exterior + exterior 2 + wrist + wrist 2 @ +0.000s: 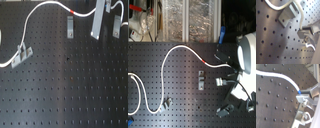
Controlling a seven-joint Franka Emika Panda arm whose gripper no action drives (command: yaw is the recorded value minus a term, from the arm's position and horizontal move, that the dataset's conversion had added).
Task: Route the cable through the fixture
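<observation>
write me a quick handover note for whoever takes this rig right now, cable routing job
Gripper: shut on the cable, as both wrist views show.
Cable: white, already seated in the clip at the first exterior view's left; it arcs across the top, red band just above the middle clip.
Done: first clip threaded.
Left: middle clip and the clip at the first exterior view's right look empty.

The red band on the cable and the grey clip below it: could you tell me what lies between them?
Only bare perforated board. In the first exterior view, the red band sits just above the grey clip, apart from it.
</observation>
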